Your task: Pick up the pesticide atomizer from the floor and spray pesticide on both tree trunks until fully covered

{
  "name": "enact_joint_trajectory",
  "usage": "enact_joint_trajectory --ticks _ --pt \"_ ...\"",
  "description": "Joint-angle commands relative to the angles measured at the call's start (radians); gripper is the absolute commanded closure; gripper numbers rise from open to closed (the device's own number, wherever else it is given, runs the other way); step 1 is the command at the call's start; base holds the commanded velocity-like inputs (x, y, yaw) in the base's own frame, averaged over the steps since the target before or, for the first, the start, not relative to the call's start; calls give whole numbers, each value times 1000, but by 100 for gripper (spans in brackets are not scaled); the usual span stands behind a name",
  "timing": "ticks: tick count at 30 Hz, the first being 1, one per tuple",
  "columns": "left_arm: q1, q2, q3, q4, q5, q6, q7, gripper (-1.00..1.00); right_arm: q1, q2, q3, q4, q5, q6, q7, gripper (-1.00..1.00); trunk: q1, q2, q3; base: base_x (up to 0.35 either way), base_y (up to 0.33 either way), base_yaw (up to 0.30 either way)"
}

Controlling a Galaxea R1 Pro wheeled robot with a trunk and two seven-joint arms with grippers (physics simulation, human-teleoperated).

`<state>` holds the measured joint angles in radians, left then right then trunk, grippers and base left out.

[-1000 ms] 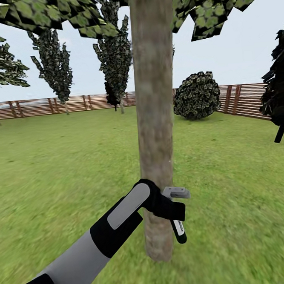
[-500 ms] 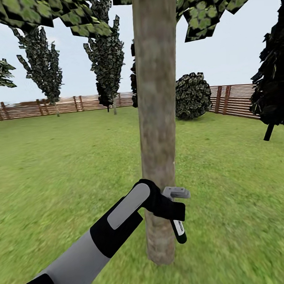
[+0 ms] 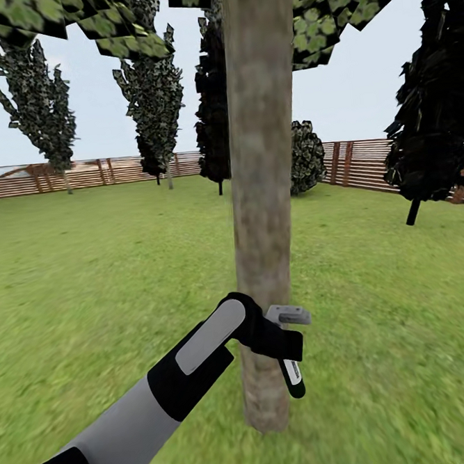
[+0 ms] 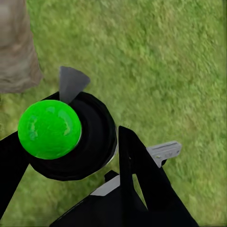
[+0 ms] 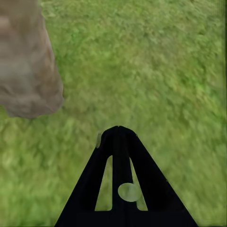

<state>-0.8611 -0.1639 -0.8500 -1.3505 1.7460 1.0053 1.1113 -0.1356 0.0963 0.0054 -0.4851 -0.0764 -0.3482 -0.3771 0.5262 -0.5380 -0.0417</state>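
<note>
The left fingers (image 4: 127,165) are closed around the spray bottle (image 4: 71,135), one black finger on each side of it. From above, the bottle is round and black with a bright green ball on top and a small grey nozzle sticking out past the fingers. In the head view the left fingers (image 3: 287,350) hold the spray bottle (image 3: 293,375) upright, with its grey trigger top just above them and its dark body hanging below. The tree trunk (image 3: 264,201) stands right behind the fingers, very close. It is tall, straight and smooth, with patchy grey-brown bark and green leaves (image 3: 326,15) high above. The right fingers (image 5: 119,137) are pressed together into a point and hold nothing. Green grass (image 5: 156,71) lies under them, and the trunk's foot (image 5: 26,71) is off to one side.
</note>
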Motion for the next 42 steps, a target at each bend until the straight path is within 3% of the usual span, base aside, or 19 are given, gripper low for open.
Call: enact_joint_trajectory --ticks 1,12,14,16,19,27,32,42 --pt "-1 0 0 0 9 3 10 100 -1 0 1 0 -8 -6 0 100 0 -2 -2 19 337 -103" --pt "-1 0 -2 14 6 3 10 100 -1 0 2 -1 -8 -6 0 100 0 -2 -2 115 196 -17" --pt "-1 2 -11 39 -13 3 9 100 -1 1 2 -1 -8 -6 0 100 0 -2 -2 17 17 -1" --pt "-1 3 -32 78 -83 5 -6 100 -1 1 3 -1 -8 -6 0 100 0 -2 -2 8 8 0" --pt "-1 3 -59 101 -135 9 -66 100 -1 1 3 -1 -8 -6 0 100 0 -2 -2 3 3 0" --pt "-3 -4 -89 171 -163 42 -100 100 -1 2 4 -1 -8 -6 0 100 0 -2 -2 0 0 0" --pt "-4 -7 -101 209 -265 42 -127 100 -1 2 4 -1 -8 -6 0 100 0 -2 -2 0 0 0" --pt "-3 -8 -144 207 -291 42 -151 100 -1 2 5 -2 -8 -6 0 100 0 -2 -2 0 0 0"
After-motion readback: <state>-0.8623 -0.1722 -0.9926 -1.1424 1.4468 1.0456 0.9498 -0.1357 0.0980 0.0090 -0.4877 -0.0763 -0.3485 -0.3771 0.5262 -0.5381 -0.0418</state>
